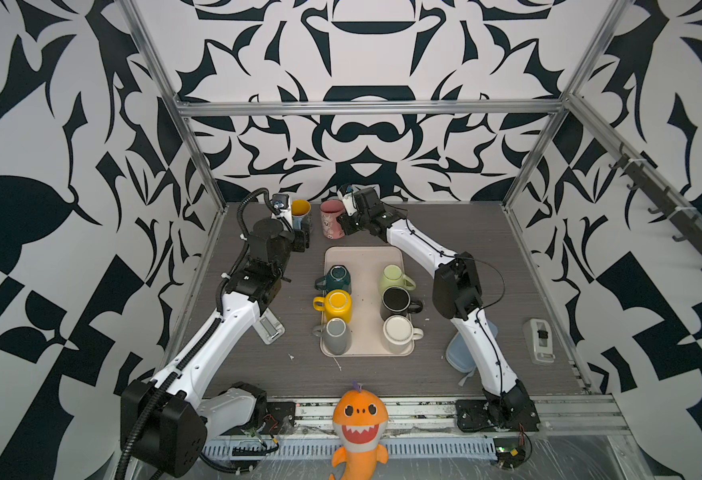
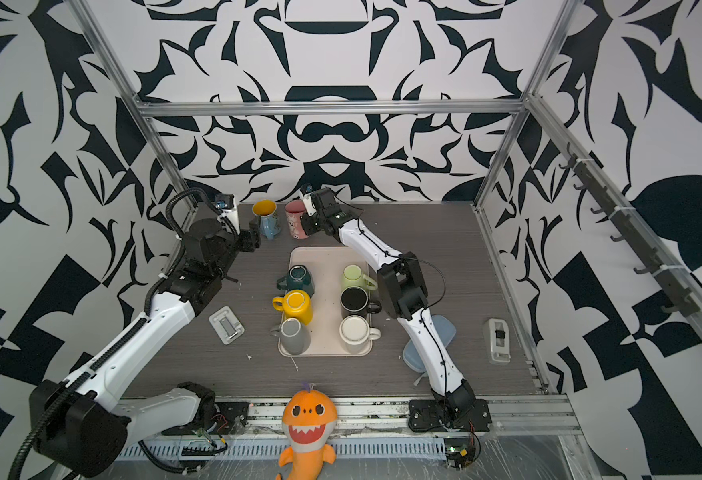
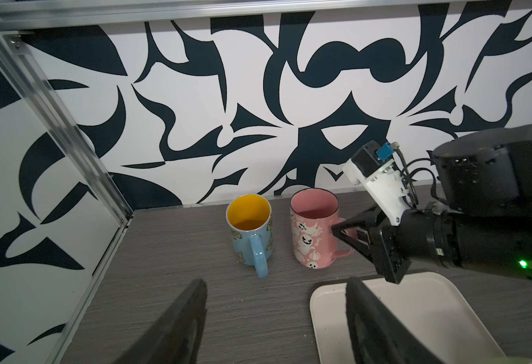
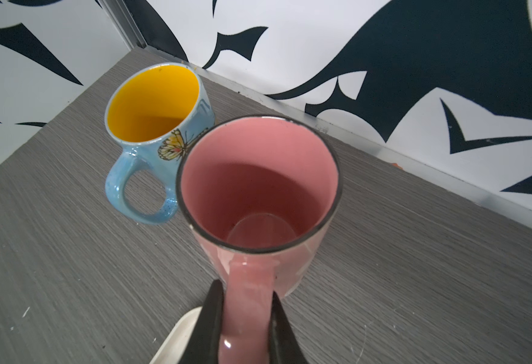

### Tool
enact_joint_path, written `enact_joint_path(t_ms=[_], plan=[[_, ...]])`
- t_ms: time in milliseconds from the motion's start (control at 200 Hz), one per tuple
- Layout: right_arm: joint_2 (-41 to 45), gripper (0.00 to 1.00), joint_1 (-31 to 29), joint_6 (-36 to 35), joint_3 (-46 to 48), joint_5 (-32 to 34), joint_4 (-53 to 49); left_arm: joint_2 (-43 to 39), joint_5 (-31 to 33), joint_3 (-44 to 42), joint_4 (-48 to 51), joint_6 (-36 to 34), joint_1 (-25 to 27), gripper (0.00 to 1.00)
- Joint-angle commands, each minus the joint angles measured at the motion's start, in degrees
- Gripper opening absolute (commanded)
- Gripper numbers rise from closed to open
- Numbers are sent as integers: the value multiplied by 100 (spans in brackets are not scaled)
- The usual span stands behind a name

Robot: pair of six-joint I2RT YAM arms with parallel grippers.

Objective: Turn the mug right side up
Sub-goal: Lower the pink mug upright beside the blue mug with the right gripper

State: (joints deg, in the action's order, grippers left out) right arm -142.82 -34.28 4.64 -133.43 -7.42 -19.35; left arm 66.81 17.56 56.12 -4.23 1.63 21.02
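Note:
The pink mug (image 1: 332, 219) (image 2: 295, 219) (image 3: 313, 233) (image 4: 258, 189) with white ghost prints is held upright, mouth up, just above the grey table near the back wall. My right gripper (image 1: 347, 224) (image 3: 342, 234) (image 4: 245, 302) is shut on its handle, a finger on each side. To the left of it, a blue mug (image 1: 301, 214) (image 3: 249, 233) (image 4: 154, 119) with a yellow inside stands upright. My left gripper (image 1: 302, 239) (image 3: 276, 282) is open high above the table, with nothing between its fingers.
A beige tray (image 1: 364, 257) (image 2: 324, 257) at mid-table carries several mugs in two rows. A white clip (image 1: 269, 328) lies left of it; a light blue item (image 1: 461, 353) and a white device (image 1: 539, 340) lie right. An orange shark plush (image 1: 359, 419) sits at the front edge.

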Motion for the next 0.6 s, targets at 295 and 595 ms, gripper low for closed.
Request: enact_joint_path(t_ms=[295,595], plan=[[-215,0,-88,-16,-814,159,670,-301,-16,-173,107,57,-64,72],[-282,0,-186,104,-701,224,672,-326,6,-205,124,-9,-71,72]])
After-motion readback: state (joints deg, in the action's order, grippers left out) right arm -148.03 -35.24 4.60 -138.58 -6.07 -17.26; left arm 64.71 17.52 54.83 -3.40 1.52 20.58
